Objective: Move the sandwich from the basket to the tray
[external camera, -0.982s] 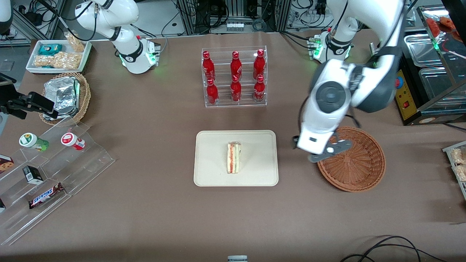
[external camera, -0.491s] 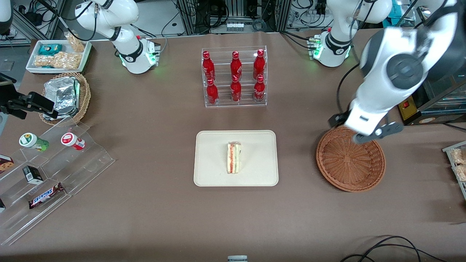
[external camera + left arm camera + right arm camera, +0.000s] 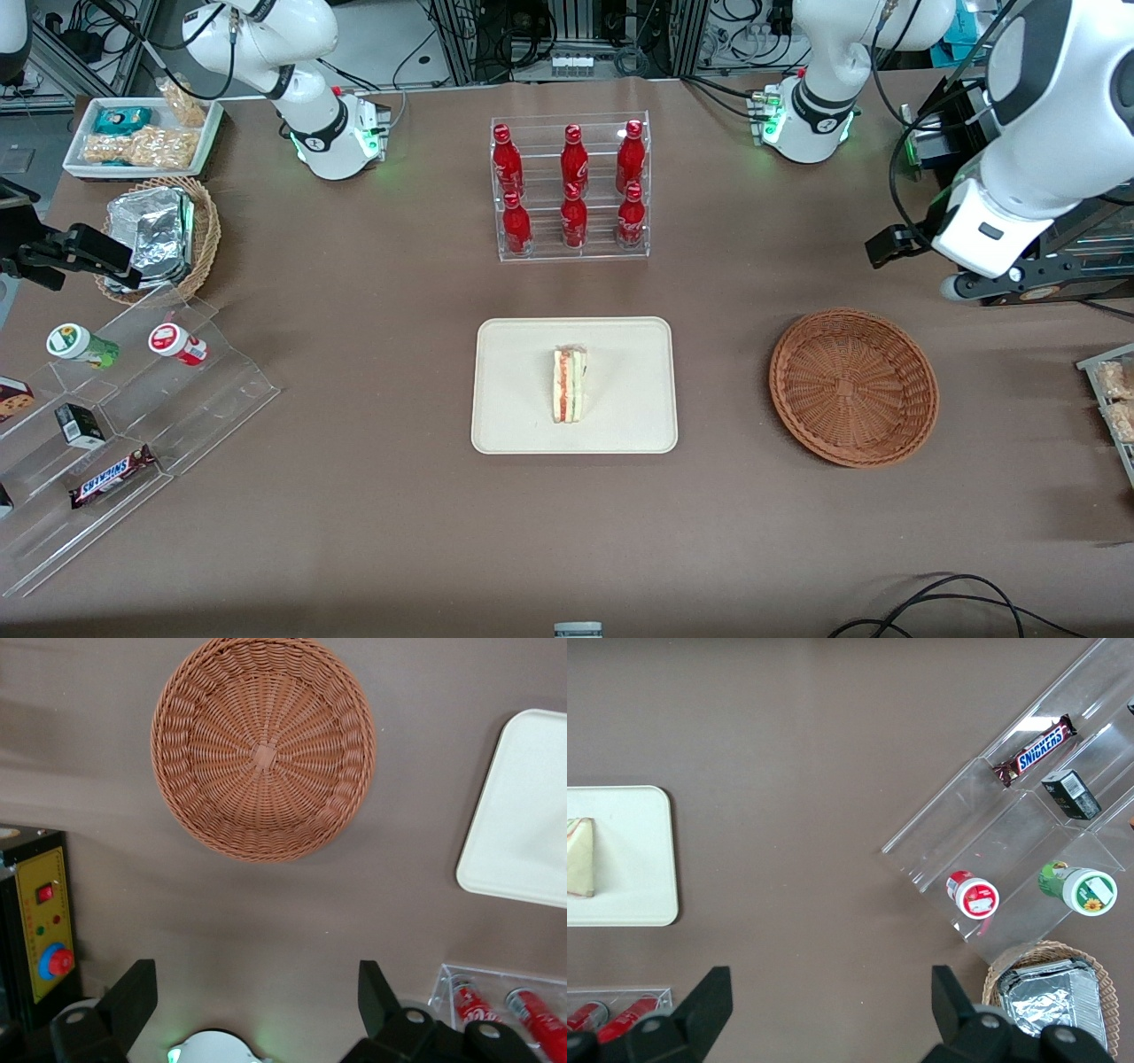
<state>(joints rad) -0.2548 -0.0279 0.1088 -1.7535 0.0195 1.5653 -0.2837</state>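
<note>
The sandwich (image 3: pixel 569 384), a pale wedge with red and green layers, lies near the middle of the cream tray (image 3: pixel 518 354); the right wrist view catches it (image 3: pixel 579 857) at the picture's edge. The reddish-brown wicker basket (image 3: pixel 853 385) sits beside the tray toward the working arm's end, with nothing in it. My gripper (image 3: pixel 992 282) hangs high above the table, farther from the front camera than the basket. It is open, with nothing between its fingers. The left wrist view shows the gripper (image 3: pixel 255 981) looking down on the basket (image 3: pixel 263 749) and a corner of the tray (image 3: pixel 523 833).
A clear rack of red bottles (image 3: pixel 571 186) stands farther back than the tray. Toward the parked arm's end are a stepped acrylic stand with snacks (image 3: pixel 133 399), a tan basket of foil packets (image 3: pixel 159 235) and a white snack tray (image 3: pixel 142 137). A yellow control box (image 3: pixel 44 921) sits beside my gripper.
My gripper rose from over the basket's rim and swung away toward the working arm's end, farther from the front camera. The sandwich stayed on the tray.
</note>
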